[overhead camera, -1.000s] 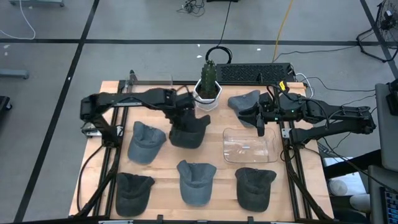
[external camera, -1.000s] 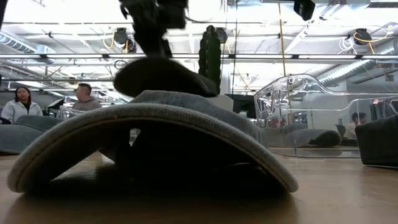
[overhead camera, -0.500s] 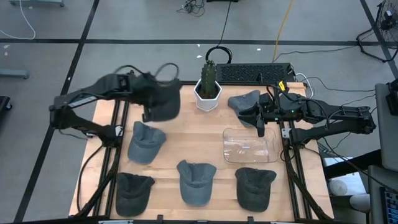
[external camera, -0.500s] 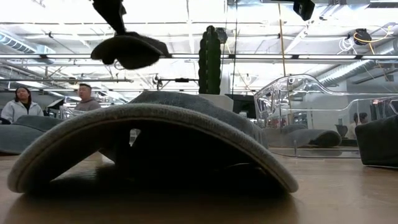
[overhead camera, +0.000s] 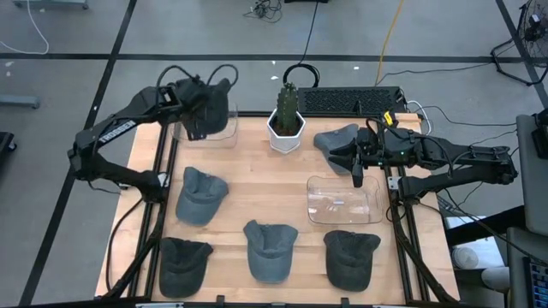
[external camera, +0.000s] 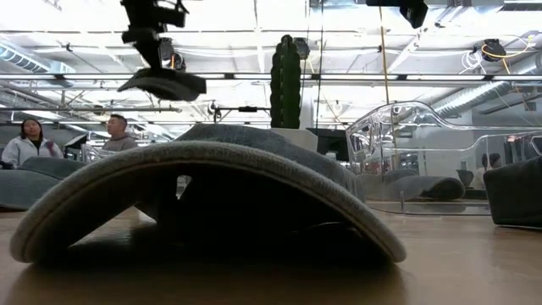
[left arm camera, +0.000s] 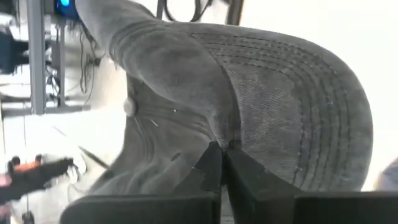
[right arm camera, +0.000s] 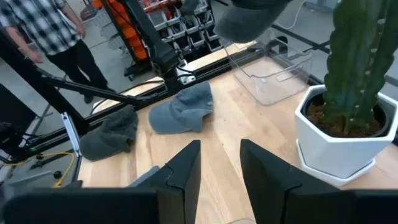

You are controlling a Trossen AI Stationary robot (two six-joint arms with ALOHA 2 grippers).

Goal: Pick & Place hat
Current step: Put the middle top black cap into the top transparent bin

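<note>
My left gripper (overhead camera: 204, 109) is shut on a dark grey cap (overhead camera: 211, 104) held in the air over a clear tray (overhead camera: 226, 135) at the table's far left. The low view shows the cap (external camera: 163, 83) high above the table, under the gripper. My right gripper (overhead camera: 357, 175) is open and empty, hovering at the far edge of a second clear tray (overhead camera: 342, 204) on the right. A grey cap (overhead camera: 336, 139) lies on the table just beyond it. My left gripper pinches the cap between its two fingers where the crown meets the brim (left arm camera: 225, 138). The fingers (left arm camera: 210, 163) come from above. The cap is lifted clear and hangs below the gripper, its brim (left arm camera: 305, 106) roughly level.
Several other caps lie on the table: a blue-grey one (overhead camera: 201, 195) at left, and a near row of a dark one (overhead camera: 184, 261), a blue-grey one (overhead camera: 270, 250) and a dark one (overhead camera: 351, 257). A potted cactus (overhead camera: 287, 120) stands at the far middle, a keyboard (overhead camera: 351, 101) behind it.
My left gripper has lifted the dark cap off the middle of the table and carried it up and toward the far left corner, where it now hangs over the clear tray. The right arm has kept still.
</note>
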